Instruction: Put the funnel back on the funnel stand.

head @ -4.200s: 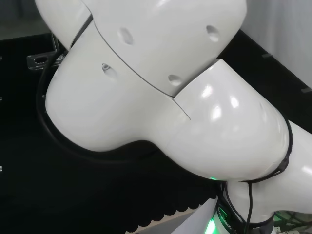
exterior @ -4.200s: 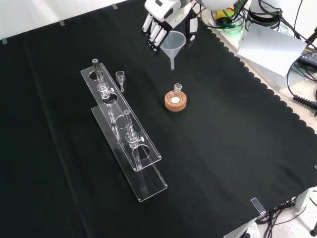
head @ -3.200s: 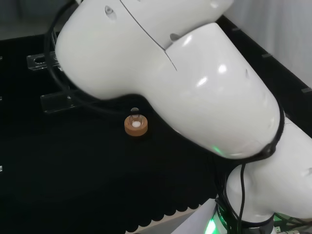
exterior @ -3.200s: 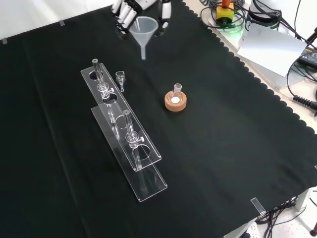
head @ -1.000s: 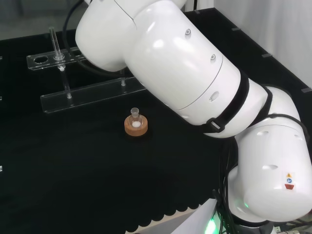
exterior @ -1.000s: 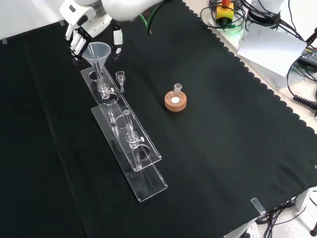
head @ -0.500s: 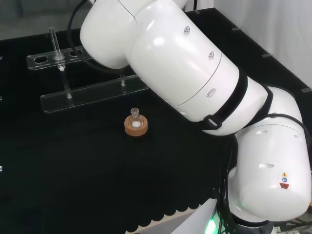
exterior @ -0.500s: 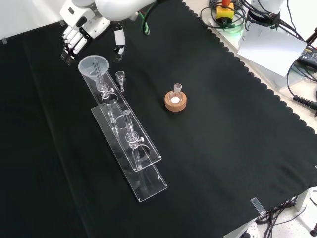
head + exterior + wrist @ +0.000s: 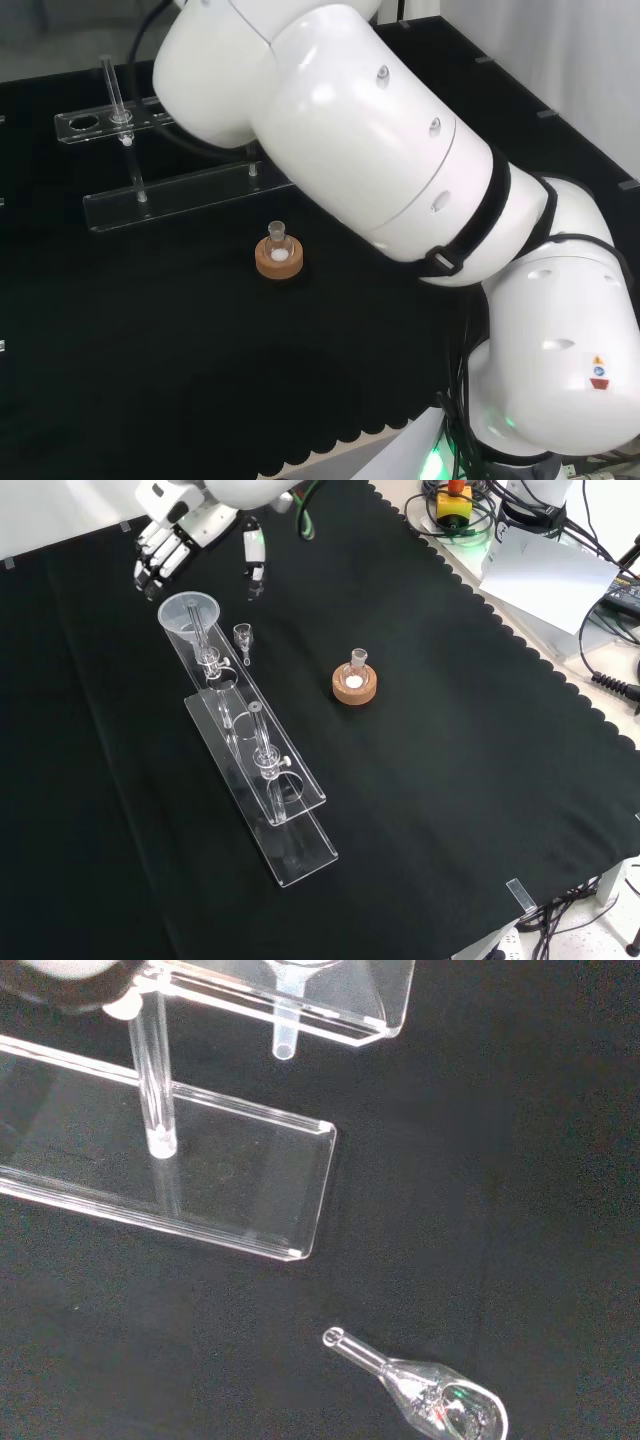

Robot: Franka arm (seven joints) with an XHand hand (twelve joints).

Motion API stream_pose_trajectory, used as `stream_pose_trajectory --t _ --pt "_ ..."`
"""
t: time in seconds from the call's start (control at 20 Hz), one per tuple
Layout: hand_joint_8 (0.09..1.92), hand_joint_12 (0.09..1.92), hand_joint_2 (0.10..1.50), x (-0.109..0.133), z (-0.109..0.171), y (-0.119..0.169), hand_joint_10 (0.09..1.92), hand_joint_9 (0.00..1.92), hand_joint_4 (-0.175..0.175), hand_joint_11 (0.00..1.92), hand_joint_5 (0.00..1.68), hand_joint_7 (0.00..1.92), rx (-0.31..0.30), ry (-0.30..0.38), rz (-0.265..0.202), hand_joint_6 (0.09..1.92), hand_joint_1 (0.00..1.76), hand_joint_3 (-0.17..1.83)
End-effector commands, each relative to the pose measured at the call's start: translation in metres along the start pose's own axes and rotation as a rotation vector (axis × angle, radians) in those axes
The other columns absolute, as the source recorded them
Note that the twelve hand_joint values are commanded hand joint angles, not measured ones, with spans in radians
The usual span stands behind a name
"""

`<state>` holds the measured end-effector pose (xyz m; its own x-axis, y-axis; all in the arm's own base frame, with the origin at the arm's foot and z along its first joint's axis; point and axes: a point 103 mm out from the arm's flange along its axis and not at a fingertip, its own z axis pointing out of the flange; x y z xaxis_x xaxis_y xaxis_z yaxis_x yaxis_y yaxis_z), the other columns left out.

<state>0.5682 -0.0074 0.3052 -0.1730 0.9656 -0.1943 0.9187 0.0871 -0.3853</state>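
Note:
A translucent funnel [image 9: 190, 612] sits upright in the end hole of the clear acrylic funnel stand [image 9: 262, 780], at the stand's far end in the front view. Its stem [image 9: 285, 1038] pokes down through the stand's upper rail [image 9: 345, 1008] in the wrist view, above the base plate [image 9: 210, 1175]. The hand [image 9: 188, 522] hovers just beyond the funnel, open, with straight fingers [image 9: 152, 568] and thumb [image 9: 255, 562] apart from it and holding nothing. In the head view the arm's white links cover the hand, and the stand [image 9: 160, 195] lies at the back left.
A small glass stopper [image 9: 243, 638] lies on the cloth beside the stand, and shows close up as the stopper [image 9: 430, 1405] in the wrist view. A cork ring [image 9: 355, 685] with a small flask stands to the right. Cables and paper lie past the cloth's scalloped edge [image 9: 520, 630].
The hand carried the funnel across to the stand, lowered its stem into the end hole and let go. Since half a second ago it has drawn back slightly from the funnel.

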Motion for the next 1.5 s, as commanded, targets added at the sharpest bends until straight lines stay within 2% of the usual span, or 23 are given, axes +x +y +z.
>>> stream_pose_trajectory --t 0.05,0.15,0.35,0.4,0.55,0.95,1.5 --pt "0.09 1.50 0.72 0.019 -0.007 -0.071 0.75 0.09 -0.067 0.03 0.09 0.10 -0.133 0.069 -0.012 0.09 0.62 0.27" --pt "0.10 1.48 0.74 0.025 -0.005 -0.087 0.75 0.14 -0.068 0.06 0.14 0.13 -0.137 0.082 -0.007 0.09 0.62 0.28" --pt "0.44 1.47 0.76 0.038 -0.001 -0.114 0.73 0.21 -0.070 0.10 0.19 0.05 -0.146 0.089 0.001 0.09 0.63 0.33" --pt "0.51 1.47 0.76 0.038 0.000 -0.116 0.73 0.21 -0.071 0.10 0.20 0.03 -0.129 0.100 -0.002 0.09 0.63 0.34" --pt "0.60 1.47 0.77 0.042 0.002 -0.135 0.73 0.23 -0.072 0.11 0.21 0.00 -0.163 0.110 0.012 0.09 0.63 0.36" --pt "0.65 1.46 0.80 0.053 0.009 -0.190 0.73 0.27 -0.073 0.15 0.24 0.02 -0.171 0.118 0.046 0.09 0.62 0.39" --pt "0.67 1.45 0.80 0.032 0.042 -0.247 0.73 0.29 -0.075 0.17 0.25 0.03 -0.154 0.136 0.111 0.09 0.62 0.41"
